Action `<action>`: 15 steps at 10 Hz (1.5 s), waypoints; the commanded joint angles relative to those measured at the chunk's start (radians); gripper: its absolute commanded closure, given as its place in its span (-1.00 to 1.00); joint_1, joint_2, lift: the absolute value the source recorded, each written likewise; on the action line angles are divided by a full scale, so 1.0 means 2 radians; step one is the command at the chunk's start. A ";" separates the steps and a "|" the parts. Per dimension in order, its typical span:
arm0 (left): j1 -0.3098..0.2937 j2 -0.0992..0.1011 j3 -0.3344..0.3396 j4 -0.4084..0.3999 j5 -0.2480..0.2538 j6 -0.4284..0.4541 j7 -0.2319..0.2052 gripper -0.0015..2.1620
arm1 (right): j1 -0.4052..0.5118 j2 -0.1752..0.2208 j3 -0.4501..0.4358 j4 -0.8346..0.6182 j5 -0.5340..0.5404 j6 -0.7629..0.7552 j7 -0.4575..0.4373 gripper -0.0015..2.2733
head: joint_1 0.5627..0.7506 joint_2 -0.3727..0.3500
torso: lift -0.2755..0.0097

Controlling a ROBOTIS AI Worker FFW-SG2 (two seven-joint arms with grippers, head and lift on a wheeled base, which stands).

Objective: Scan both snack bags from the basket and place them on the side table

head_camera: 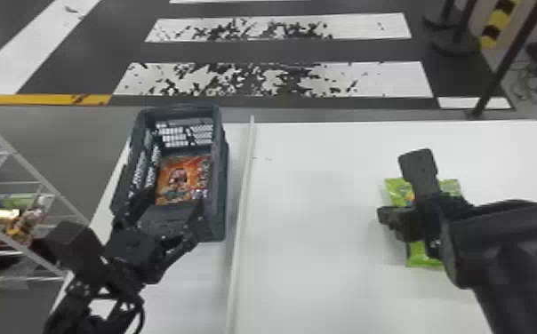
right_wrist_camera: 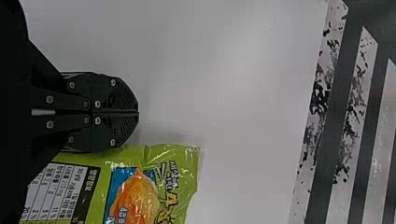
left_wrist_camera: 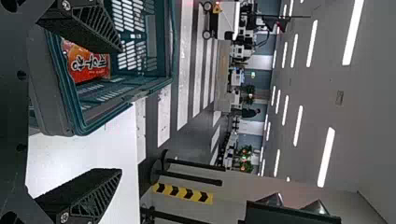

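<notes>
The left gripper (head_camera: 172,208) stands open over the near end of the dark basket (head_camera: 221,186). An orange snack bag (head_camera: 183,177) lies inside the basket, beyond the fingers. From the left wrist, the open left gripper (left_wrist_camera: 121,110) has one finger over the basket (left_wrist_camera: 70,112), near the orange bag (left_wrist_camera: 91,63), and nothing between its fingers. On the table's right part, the right gripper (head_camera: 390,217) is above a green snack bag (head_camera: 423,255), partly covering it. In the right wrist view, the right gripper (right_wrist_camera: 138,112) is shut on nothing, beside the green bag (right_wrist_camera: 175,186).
A pale raised strip (head_camera: 243,195) runs along the white table (head_camera: 316,200), between the basket and the green bag. A wire rack (head_camera: 23,213) with packages stands at the left. Barrier posts (head_camera: 456,42) stand on the floor beyond the table, at the far right.
</notes>
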 commanded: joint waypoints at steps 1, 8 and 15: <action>0.000 0.000 0.000 0.000 0.000 0.000 0.000 -0.92 | 0.004 0.000 0.000 -0.004 -0.003 0.002 0.001 0.99 | 0.41 0.29 | 0.41; 0.000 -0.001 0.007 0.002 0.002 0.000 -0.009 -0.92 | 0.070 -0.012 -0.078 -0.258 -0.074 0.173 0.017 -0.90 | 0.41 0.38 | 0.41; -0.004 -0.008 0.001 0.010 0.001 -0.008 -0.013 -0.92 | 0.161 -0.008 -0.305 -0.241 -0.131 0.048 0.064 -0.88 | 0.41 -0.27 | 0.41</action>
